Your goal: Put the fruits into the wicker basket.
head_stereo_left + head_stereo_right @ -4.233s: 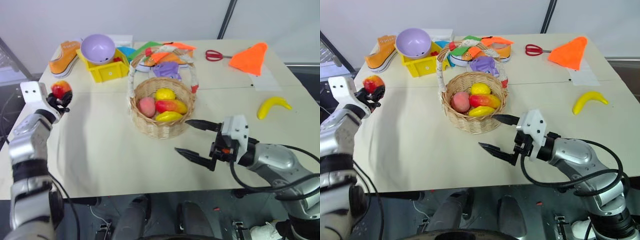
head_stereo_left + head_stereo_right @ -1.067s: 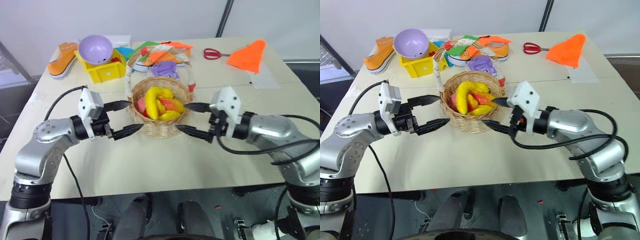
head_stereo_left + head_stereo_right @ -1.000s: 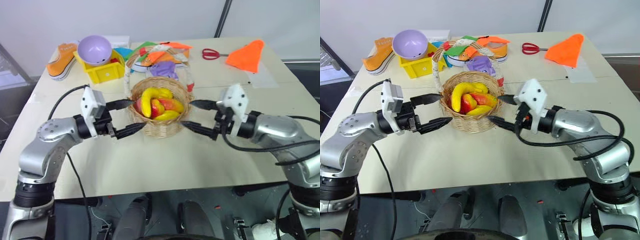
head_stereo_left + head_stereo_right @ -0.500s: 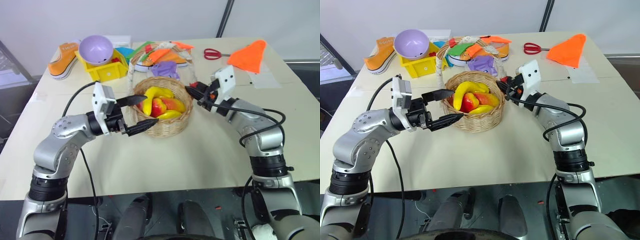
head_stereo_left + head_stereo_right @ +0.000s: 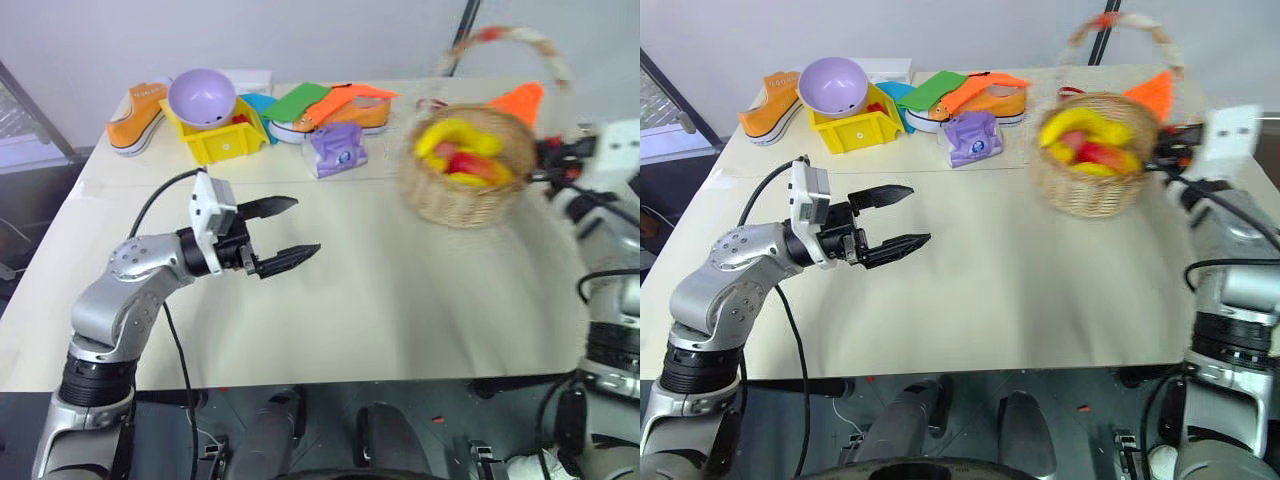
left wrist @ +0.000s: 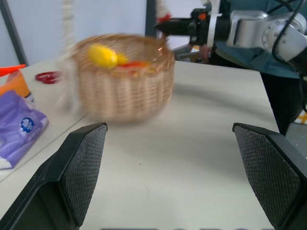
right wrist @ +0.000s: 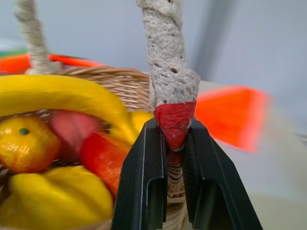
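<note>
The wicker basket (image 5: 462, 178) is at the table's right side, blurred. It holds the fruits: a yellow banana (image 7: 57, 95), a red one (image 7: 103, 155) and yellow rounded ones (image 7: 26, 143). My right gripper (image 7: 175, 128) is shut on the red-wrapped foot of the basket's handle (image 7: 174, 115), and it also shows at the basket's right side (image 5: 1167, 150). My left gripper (image 5: 288, 228) hangs open over the bare table left of centre, pointing toward the basket and well apart from it, with nothing between its fingers (image 6: 81, 167).
At the far left stand a purple bowl (image 5: 201, 97) on a yellow bin (image 5: 222, 140) and an orange shoe (image 5: 133, 105). A purple packet (image 5: 337, 150) and a colourful shoe (image 5: 335, 105) lie behind the middle. An orange cloth cone (image 5: 522, 100) sits behind the basket.
My right gripper has shut on the basket's handle and swung the basket from the table's middle to the right. The left gripper has opened wider and moved in from the far left.
</note>
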`<state>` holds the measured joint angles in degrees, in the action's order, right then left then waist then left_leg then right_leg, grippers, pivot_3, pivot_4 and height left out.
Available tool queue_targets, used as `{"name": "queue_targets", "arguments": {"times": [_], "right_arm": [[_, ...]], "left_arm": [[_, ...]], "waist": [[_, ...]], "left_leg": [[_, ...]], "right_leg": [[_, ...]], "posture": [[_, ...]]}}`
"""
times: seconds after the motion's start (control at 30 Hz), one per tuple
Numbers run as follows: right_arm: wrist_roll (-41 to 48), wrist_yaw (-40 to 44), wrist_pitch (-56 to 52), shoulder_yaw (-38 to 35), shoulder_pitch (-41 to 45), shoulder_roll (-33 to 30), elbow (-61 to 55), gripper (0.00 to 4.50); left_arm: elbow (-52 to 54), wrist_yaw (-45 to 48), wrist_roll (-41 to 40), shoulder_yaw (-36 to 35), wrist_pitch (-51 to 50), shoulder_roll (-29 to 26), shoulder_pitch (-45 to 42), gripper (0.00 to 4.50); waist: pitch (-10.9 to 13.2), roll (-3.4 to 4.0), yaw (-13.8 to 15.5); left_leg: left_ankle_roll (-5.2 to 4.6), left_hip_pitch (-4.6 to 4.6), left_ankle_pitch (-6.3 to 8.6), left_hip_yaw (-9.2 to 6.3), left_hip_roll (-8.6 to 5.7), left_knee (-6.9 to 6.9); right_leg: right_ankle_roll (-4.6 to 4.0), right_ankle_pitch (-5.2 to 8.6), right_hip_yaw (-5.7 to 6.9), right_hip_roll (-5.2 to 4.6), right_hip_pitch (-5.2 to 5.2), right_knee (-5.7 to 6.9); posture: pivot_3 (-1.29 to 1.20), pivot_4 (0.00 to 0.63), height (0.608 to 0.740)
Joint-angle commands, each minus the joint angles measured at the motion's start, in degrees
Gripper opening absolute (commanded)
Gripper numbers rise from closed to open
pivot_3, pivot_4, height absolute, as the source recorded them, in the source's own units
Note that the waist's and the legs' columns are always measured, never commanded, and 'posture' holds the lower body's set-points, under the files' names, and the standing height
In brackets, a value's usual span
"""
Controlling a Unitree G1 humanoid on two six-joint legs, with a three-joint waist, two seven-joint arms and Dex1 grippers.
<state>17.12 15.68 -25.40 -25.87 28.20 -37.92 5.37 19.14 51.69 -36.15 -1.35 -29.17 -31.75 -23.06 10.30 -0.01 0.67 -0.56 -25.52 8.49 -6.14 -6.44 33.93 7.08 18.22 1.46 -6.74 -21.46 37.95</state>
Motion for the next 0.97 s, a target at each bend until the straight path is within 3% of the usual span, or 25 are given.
{"name": "queue_targets", "arguments": {"times": [0.03,0.07,0.23,0.33,0.4,0.53,0.67,0.77,0.97], "right_arm": [[-1.21,-1.29,5.99,-3.17,1.06,-1.60,6.68,0.03],[-1.66,-1.38,7.14,-3.22,1.28,-1.82,8.81,0.03],[-1.75,-1.47,10.14,-3.48,1.84,-2.53,13.55,2.49],[-2.47,-1.52,10.26,-3.67,-2.09,-3.24,7.17,3.93],[-1.36,0.02,9.23,-4.34,-5.41,-3.37,2.02,3.93],[6.61,11.73,5.69,-6.12,-20.63,-3.45,-15.73,3.93],[14.53,21.27,2.25,-3.15,-32.24,-2.45,-27.45,3.93],[14.10,23.90,3.14,2.67,-34.48,-1.07,-29.73,3.93],[11.60,23.69,5.64,9.75,-29.13,3.14,-24.88,3.93]], "left_arm": [[-0.46,0.12,0.89,1.03,1.71,1.16,-2.01,4.50],[-0.77,-0.08,1.26,1.38,1.86,1.65,-2.40,4.50],[-1.53,-1.15,2.26,2.30,2.12,3.19,-3.79,4.50],[-2.23,-2.63,3.92,2.24,2.22,3.04,-3.15,4.50],[-2.58,-3.41,4.64,1.59,2.43,2.78,-2.34,4.50],[-6.32,-7.08,8.02,-3.29,4.66,0.66,2.71,4.50],[-10.66,-10.37,9.71,-9.10,7.50,-0.47,8.04,4.50],[-15.24,-12.29,11.66,-12.04,10.37,-0.65,10.82,4.50],[-16.25,-13.24,12.94,-13.90,14.67,0.22,16.25,4.50]], "waist": [[0.00,0.01,-0.53],[0.01,0.03,-0.99],[0.02,0.13,-1.86],[0.03,0.15,-1.54],[0.03,0.15,-1.29],[0.03,0.16,-1.05],[0.03,0.17,-1.52],[0.03,0.16,-1.56],[0.01,0.12,-1.12]], "left_leg": [[0.00,0.03,0.00,0.04,0.01,0.00],[-0.01,0.04,-0.01,0.06,0.04,-0.01],[-0.02,0.12,-0.02,0.08,0.13,-0.03],[-0.02,0.11,-0.02,0.07,0.13,-0.02],[-0.02,0.11,-0.01,0.07,0.12,-0.02],[-0.05,0.07,0.02,0.01,0.08,-0.02],[-0.05,0.11,0.05,-0.01,0.11,-0.04],[-0.04,0.12,0.06,-0.02,0.14,-0.01],[0.09,0.06,0.15,-0.03,0.09,-0.02]], "right_leg": [[0.00,0.00,-0.02,0.01,0.01,0.00],[0.00,0.00,-0.03,0.02,0.01,0.02],[0.00,0.00,-0.01,0.10,0.03,0.09],[0.00,0.00,-0.02,0.11,0.03,0.09],[0.01,0.01,-0.04,0.09,0.03,0.09],[0.07,0.06,-0.04,0.05,0.04,0.05],[0.03,0.08,-0.06,0.03,0.02,0.06],[-0.14,0.17,-0.10,0.03,0.01,0.05],[-0.16,0.18,-0.10,-0.03,-0.18,-0.18]], "posture": [[0.00,0.150,0.740],[0.00,0.150,0.740],[0.00,0.150,0.740],[0.00,0.150,0.740],[0.00,0.150,0.740],[0.00,0.150,0.740],[0.00,0.150,0.740],[0.00,0.150,0.740],[0.00,0.150,0.740]]}}
